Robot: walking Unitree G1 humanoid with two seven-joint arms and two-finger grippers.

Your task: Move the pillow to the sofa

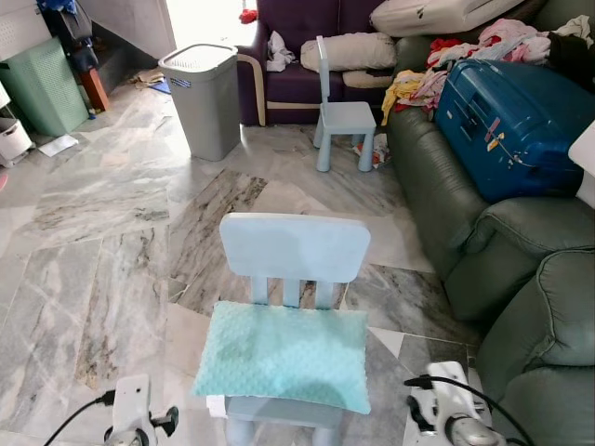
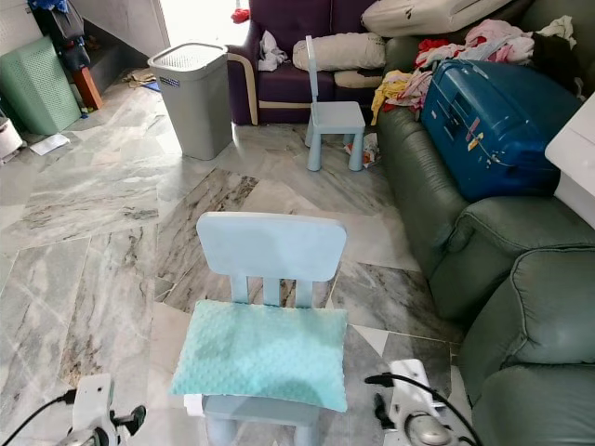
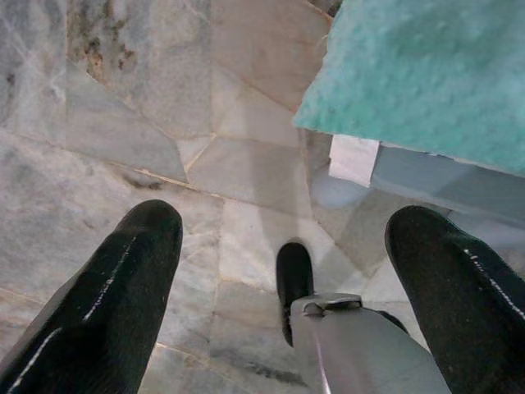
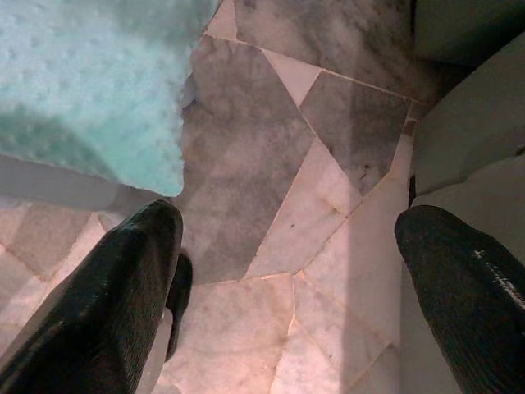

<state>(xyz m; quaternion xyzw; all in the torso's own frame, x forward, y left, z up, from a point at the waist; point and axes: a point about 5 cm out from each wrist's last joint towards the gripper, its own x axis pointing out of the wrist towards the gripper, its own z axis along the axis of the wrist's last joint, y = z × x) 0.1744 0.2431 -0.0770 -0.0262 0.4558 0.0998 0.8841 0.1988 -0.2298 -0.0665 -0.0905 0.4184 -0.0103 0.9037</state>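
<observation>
The pillow (image 1: 284, 353), a teal dimpled cushion, lies flat on the seat of the small blue chair (image 1: 296, 246) directly ahead of you, its long axis running left to right across your front and its edges overhanging the seat. The green sofa (image 1: 521, 279) stands to your right, its nearest cushion bare; farther along it carries a blue suitcase (image 1: 516, 121) and a heap of clothes (image 1: 483, 51).

The left tool (image 3: 279, 263) hangs low beside the chair's left front corner, fingers (image 3: 115, 287) spread well apart over the marble floor (image 1: 93, 242), with the pillow's left corner just ahead of it. The right tool (image 4: 287, 271) hangs beside the right front corner, likewise spread apart and holding nothing, with the pillow's right corner just ahead and the sofa's flank on its outer side.

Note that the pillow sits between the two tools and slightly forward of both, neither touching it. Neither arm looks clearly nearer; judged by position, the right arm has the shorter carry, since the sofa lies on its side. Because the long axis crosses your front, a grasp on either short end is probably the natural approach, and no grasp has yet been made.
</observation>
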